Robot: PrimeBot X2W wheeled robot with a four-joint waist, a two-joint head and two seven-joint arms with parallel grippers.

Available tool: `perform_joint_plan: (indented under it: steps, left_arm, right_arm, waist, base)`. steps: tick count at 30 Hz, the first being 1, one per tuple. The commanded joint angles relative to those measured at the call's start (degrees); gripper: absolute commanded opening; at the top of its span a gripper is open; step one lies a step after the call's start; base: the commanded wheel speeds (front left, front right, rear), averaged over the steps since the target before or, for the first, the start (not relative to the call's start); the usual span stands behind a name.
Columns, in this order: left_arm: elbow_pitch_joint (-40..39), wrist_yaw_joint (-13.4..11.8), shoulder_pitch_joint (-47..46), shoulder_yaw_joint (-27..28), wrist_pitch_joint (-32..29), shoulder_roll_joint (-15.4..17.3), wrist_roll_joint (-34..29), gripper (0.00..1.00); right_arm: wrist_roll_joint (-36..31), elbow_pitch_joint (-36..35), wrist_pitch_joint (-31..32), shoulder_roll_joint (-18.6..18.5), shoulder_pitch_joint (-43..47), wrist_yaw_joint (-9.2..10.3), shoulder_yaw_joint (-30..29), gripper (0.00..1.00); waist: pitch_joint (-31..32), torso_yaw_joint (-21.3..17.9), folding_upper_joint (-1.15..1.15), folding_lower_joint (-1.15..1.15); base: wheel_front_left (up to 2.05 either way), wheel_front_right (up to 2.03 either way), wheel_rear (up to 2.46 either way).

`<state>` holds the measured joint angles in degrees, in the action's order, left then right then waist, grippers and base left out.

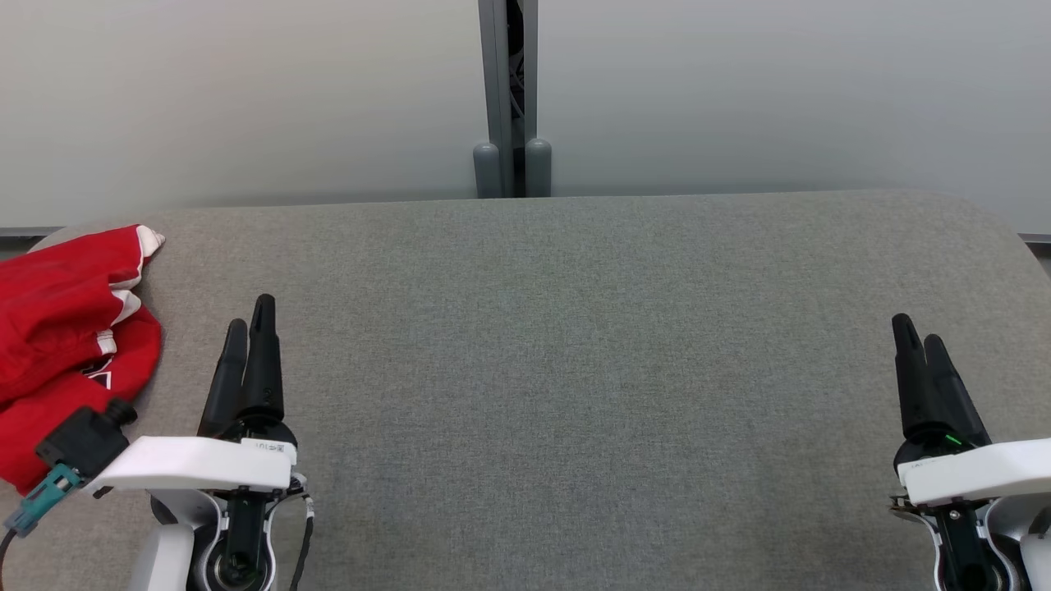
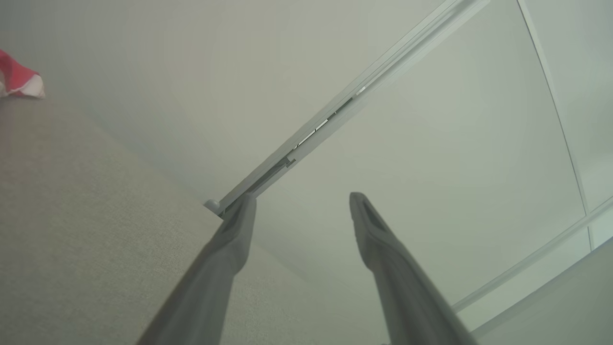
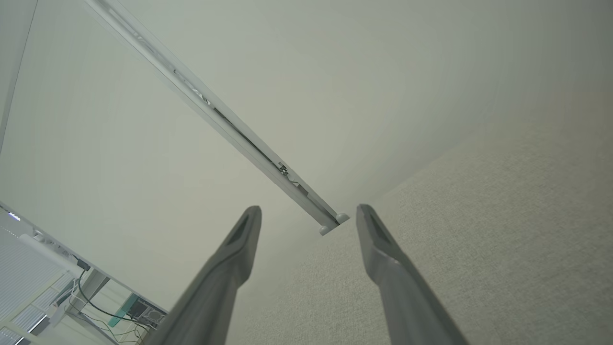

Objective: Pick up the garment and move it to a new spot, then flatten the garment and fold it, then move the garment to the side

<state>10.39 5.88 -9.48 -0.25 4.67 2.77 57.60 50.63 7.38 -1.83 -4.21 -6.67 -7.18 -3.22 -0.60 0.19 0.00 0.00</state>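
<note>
Garment [image 1: 66,328] lies bunched, unfolded, at left edge of table [image 1: 575,369]; left gripper [image 1: 251,312] and right gripper [image 1: 917,328] hover parted, empty. Task looks unstarted.

We class this place as a robot test lab. The work surface is a grey cloth-covered table [image 1: 575,369]. Behind the table stand plain pale partition panels [image 1: 246,98], joined by a grey metal post [image 1: 493,98]. Off to one side of the table, we see loose cables [image 3: 93,304] and window blinds [image 3: 19,287].
</note>
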Motion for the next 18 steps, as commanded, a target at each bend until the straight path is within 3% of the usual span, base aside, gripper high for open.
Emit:
perform_joint_plan:
  steps: [1,18]
  left_arm:
    - [-1.0,-0.5,-1.8,-0.4,0.6,0.6,-3.3,1.00]
    - [-0.4,-4.6,-2.6,-5.1,3.1,3.4,-23.1,1.00]
  right_arm:
    - [-3.1,-1.5,-0.8,-0.8,-1.6,-0.22,0.1,1.00]
    - [-20.2,-1.9,-4.1,-0.4,-1.3,-0.26,2.1,1.00]
  waist:
    - [0.0,0.0,0.00,0.00]
    - [-0.1,0.3,0.00,0.00]
  base:
    - [0.00,0.00,0.00]
    - [0.00,0.00,0.00]
